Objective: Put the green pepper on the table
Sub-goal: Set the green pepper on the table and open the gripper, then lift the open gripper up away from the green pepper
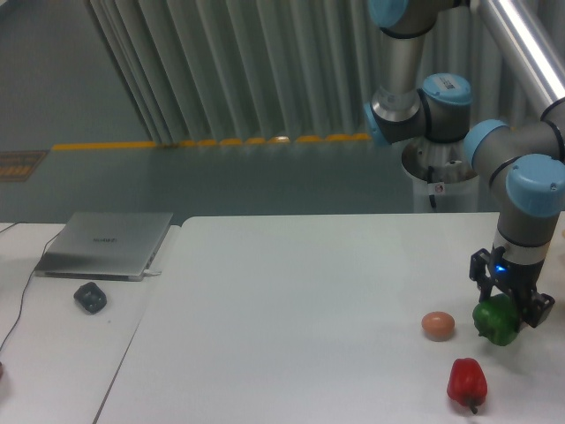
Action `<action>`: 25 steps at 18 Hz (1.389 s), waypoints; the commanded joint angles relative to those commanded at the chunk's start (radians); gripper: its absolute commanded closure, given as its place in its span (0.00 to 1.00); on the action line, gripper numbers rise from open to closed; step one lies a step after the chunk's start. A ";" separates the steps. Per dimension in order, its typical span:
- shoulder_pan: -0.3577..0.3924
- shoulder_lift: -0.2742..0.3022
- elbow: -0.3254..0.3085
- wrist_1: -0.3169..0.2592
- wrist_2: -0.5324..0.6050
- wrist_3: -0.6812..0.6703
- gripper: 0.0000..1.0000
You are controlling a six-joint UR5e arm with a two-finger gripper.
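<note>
White, smooth surface point(291, 300) with a rounded corner, set before a grey ribbed wall and a floor with a yellow line.

Near edge: red pepper point(466, 382), glossy, lying on the surface toward the right.

Next back: small brownish-orange egg-shaped object point(438, 325), resting on the surface just left of the held item.

Item of the task: green pepper point(496, 321), bright, lobed, glossy. Position: right side, gripped by the hand point(509, 305), just beside the egg-shaped object and behind the red pepper. Whether its underside touches the surface cannot be told from this view.

Hand: two fingers closed round the upper part of the green pepper, one finger showing dark on each side.

Handling, as judged: light and probably hollow; the skin looks slick (a shallow pinch could slide off a lobe). Walls likely yield under hard squeeze, so moderate force suits. Best hold appears to be across the shoulders, fingers seated in the grooves between lobes, as now. Rounded base may let it tip or roll on release.

Far left: silver laptop point(106, 244) and dark mouse point(90, 297) on a separate narrow desk.

Back, right of centre: arm base column point(446, 168).
</note>
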 joint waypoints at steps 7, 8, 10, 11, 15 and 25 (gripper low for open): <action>0.000 0.008 0.002 0.002 -0.003 -0.002 0.00; 0.000 0.009 0.003 0.002 -0.003 0.001 0.00; 0.000 0.011 0.008 0.021 -0.003 0.003 0.00; 0.000 0.011 0.008 0.035 -0.003 0.003 0.00; 0.000 0.018 0.024 0.038 0.000 0.012 0.00; 0.006 0.057 0.052 0.037 0.139 0.429 0.00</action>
